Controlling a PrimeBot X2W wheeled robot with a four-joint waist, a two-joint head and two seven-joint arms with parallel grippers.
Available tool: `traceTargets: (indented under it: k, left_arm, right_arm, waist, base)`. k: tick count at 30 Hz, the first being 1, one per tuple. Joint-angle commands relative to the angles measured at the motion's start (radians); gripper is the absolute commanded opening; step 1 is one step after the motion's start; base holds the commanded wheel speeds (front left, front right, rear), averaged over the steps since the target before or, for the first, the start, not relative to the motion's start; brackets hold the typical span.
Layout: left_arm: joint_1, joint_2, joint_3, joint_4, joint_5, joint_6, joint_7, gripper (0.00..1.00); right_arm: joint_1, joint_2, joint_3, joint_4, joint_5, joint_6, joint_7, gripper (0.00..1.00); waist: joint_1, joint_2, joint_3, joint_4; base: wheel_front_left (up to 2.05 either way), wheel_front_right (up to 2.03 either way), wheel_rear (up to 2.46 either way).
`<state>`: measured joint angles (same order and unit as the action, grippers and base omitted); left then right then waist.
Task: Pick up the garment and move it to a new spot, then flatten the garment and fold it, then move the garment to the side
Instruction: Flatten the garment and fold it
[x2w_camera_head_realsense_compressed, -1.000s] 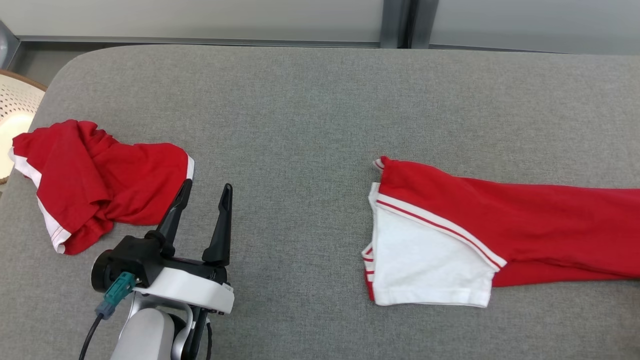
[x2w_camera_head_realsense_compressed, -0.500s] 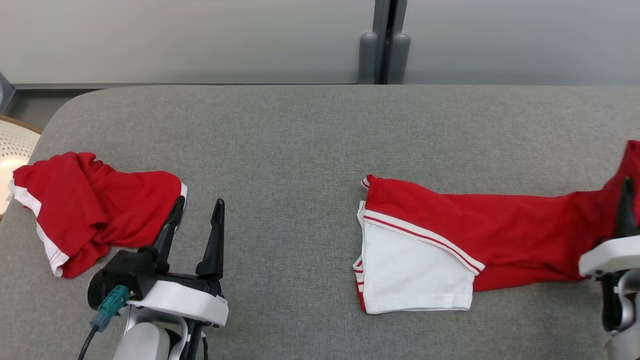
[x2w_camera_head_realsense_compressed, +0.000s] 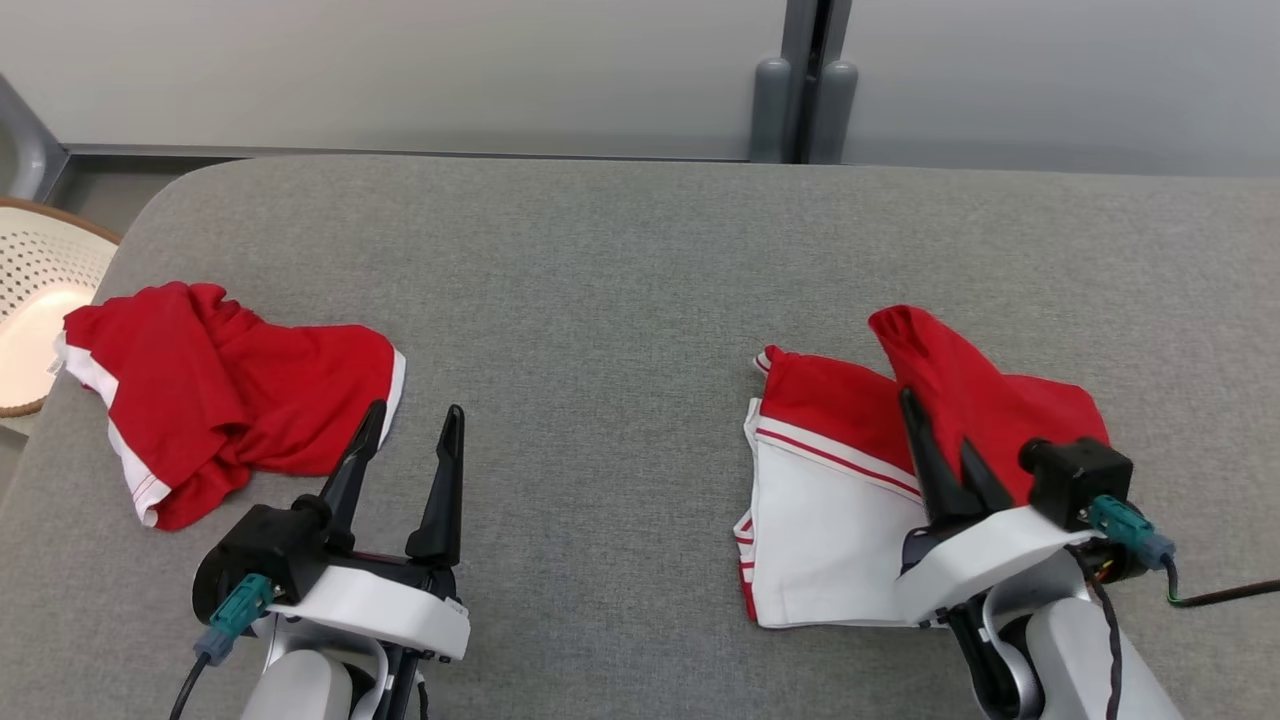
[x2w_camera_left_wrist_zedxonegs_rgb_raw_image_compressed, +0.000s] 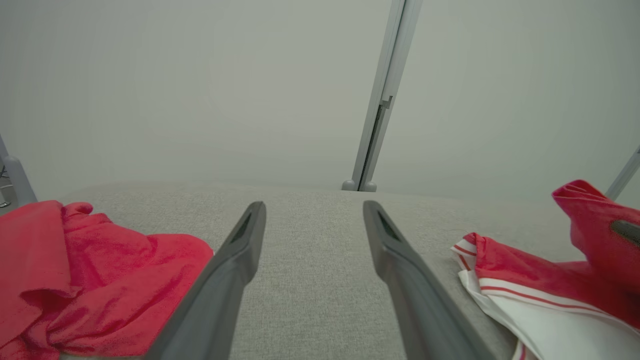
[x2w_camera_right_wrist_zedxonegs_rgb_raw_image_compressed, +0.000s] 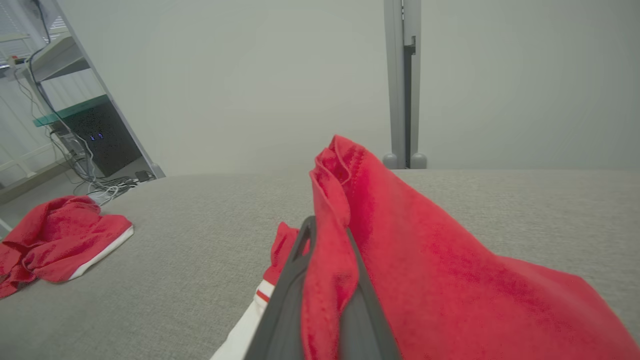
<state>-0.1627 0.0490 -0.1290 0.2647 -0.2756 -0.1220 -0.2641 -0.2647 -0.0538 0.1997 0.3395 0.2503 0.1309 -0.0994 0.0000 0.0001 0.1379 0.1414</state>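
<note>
At the far left a pale basket (x2w_camera_head_realsense_compressed: 40, 290) sits just off the edge of the grey tabletop (x2w_camera_head_realsense_compressed: 600, 290), and a crumpled red garment (x2w_camera_head_realsense_compressed: 230, 400) lies near that left end. The left end effector (x2w_camera_head_realsense_compressed: 415, 410) hovers with its fingers spread and nothing between them, its left fingertip just beside that crumpled garment's white hem. A careless sweep from here could snag the hem and drag the wrong piece along. Well to the right lies the red-and-white garment (x2w_camera_head_realsense_compressed: 820, 520), the one being worked. Its white panel rests flat on the tabletop, while its red part is drawn up into a peak. The right end effector (x2w_camera_head_realsense_compressed: 935, 440) is clamped on a narrow fold of that red cloth, which stands above the fingertips in the right wrist view. The pinch looks thin, so the fold may slide out once the weight of the trailing cloth comes onto it. The woven tabletop probably grips the cloth, so dragging could bunch the white panel under the red instead of spreading it. Only one corner is held, so the piece may twist.
</note>
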Motion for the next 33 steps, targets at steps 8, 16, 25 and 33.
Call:
traceTargets:
  k: [8,16,25,33]
  left_arm:
    - [-0.003,0.003,-0.03,0.018,-0.019,0.006,0.0,1.0]
    - [0.001,0.003,-0.038,0.043,-0.034,0.009,0.0,1.0]
    - [0.01,0.003,-0.028,0.047,-0.023,0.01,0.0,1.0]
    - [-0.004,0.004,-0.017,0.005,-0.016,0.01,0.0,1.0]
  right_arm:
    - [0.0,0.002,0.125,0.112,0.107,0.0,-0.072,0.0]
    - [-0.03,0.003,0.239,0.193,0.226,0.0,-0.125,1.0]
    - [-0.085,0.001,0.329,0.195,0.292,0.0,-0.144,1.0]
    - [-0.127,-0.075,0.161,0.186,0.06,0.0,-0.163,1.0]
  waist:
    - [0.0,-0.0001,0.021,0.065]
    - [0.0,-0.0001,0.019,0.088]
    - [0.0,-0.0001,0.004,0.054]
    - [0.0,-0.0001,-0.003,0.014]
  base:
    - [0.0,0.0,0.0]
    - [0.0,0.0,0.0]
    - [0.0,0.0,0.0]
    - [0.0,0.0,0.0]
